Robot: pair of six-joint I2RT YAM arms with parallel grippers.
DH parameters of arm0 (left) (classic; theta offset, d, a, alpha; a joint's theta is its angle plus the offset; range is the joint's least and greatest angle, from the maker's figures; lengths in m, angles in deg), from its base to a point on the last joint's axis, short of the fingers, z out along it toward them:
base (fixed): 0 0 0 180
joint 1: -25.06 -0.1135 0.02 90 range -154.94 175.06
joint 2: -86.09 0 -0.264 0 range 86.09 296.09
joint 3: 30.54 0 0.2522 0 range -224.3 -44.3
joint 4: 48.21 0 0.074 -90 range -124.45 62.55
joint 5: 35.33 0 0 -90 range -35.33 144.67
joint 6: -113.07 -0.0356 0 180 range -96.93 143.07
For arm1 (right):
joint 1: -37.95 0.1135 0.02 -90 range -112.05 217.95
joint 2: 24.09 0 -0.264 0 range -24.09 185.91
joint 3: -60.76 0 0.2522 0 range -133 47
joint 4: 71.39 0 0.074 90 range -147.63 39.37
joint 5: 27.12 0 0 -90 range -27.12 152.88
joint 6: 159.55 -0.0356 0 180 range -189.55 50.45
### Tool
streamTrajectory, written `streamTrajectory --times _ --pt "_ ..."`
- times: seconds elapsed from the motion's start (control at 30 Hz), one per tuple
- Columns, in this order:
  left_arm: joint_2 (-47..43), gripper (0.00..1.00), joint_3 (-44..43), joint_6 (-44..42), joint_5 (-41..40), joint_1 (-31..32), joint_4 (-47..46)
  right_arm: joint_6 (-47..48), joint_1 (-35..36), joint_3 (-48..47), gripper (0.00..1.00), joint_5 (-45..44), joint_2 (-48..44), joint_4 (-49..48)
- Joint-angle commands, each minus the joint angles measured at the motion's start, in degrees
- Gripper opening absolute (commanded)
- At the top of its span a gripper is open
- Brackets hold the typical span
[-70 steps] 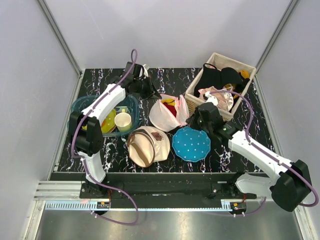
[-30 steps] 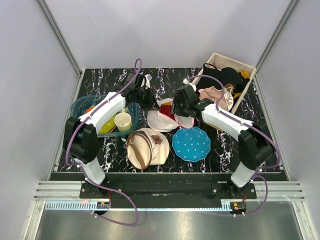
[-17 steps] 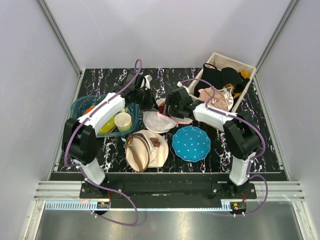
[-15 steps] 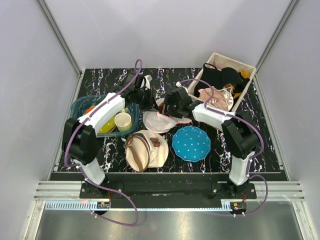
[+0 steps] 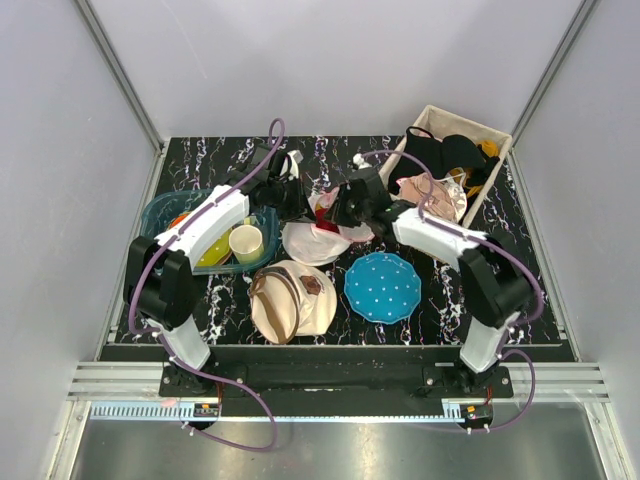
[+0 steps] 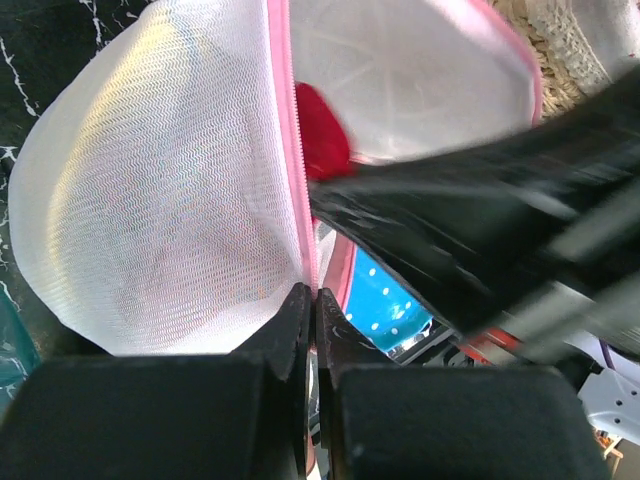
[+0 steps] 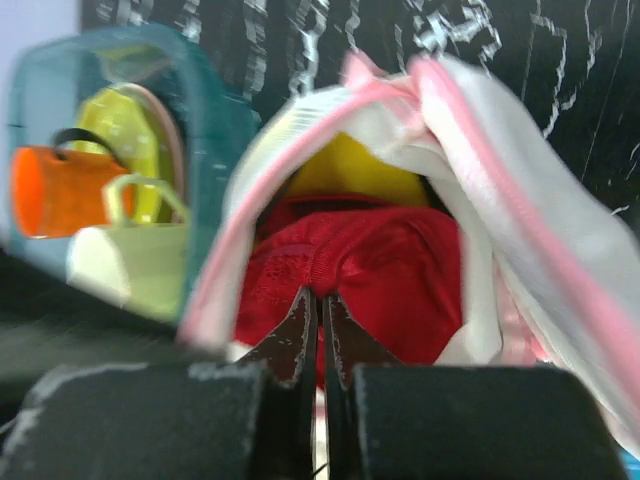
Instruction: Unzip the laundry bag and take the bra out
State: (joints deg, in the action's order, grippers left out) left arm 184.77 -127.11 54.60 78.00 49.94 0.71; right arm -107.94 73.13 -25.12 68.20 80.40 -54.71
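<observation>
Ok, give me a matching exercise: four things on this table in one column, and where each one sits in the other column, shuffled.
Things:
1. laundry bag
2. blue dotted plate
3. cream cup
4. wicker basket

Places:
A. far right corner
B. inside the teal tub
C. near side, right of the beige bag
D. middle of the table, red fabric showing inside

Pairs: 1-D, 2-C, 3-B, 4-A
</observation>
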Motion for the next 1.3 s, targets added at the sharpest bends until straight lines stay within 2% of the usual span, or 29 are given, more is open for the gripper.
streamTrajectory --times 0.0,0.3,0.53,0.87,1.07,1.27 --pt "-1.6 0.0 0.7 -0.9 -1.6 -1.2 -0.4 2.8 -0.1 0.0 0.0 -1.3 -12.5 1.1" --pt "-1.2 0.0 2.6 -0.5 -0.8 -2.9 -1.6 3.6 -0.1 1.4 0.0 -4.0 -25.2 4.1" --pt "-1.2 0.0 2.6 -0.5 -0.3 -2.9 -1.7 8.6 -0.4 -6.0 0.0 -10.7 -32.2 7.5" --pt "-1.8 0.0 2.6 0.0 0.7 -2.9 -2.2 12.0 -7.7 -19.0 0.0 -15.0 -30.6 10.4" --pt "-2.1 0.0 2.5 -0.2 1.1 -2.9 -2.1 11.4 -15.9 -26.6 0.0 -12.5 -29.0 11.8" --pt "-2.0 0.0 2.7 -0.1 1.5 -2.9 -2.2 12.9 -19.0 -32.7 0.0 -13.5 -26.6 13.7"
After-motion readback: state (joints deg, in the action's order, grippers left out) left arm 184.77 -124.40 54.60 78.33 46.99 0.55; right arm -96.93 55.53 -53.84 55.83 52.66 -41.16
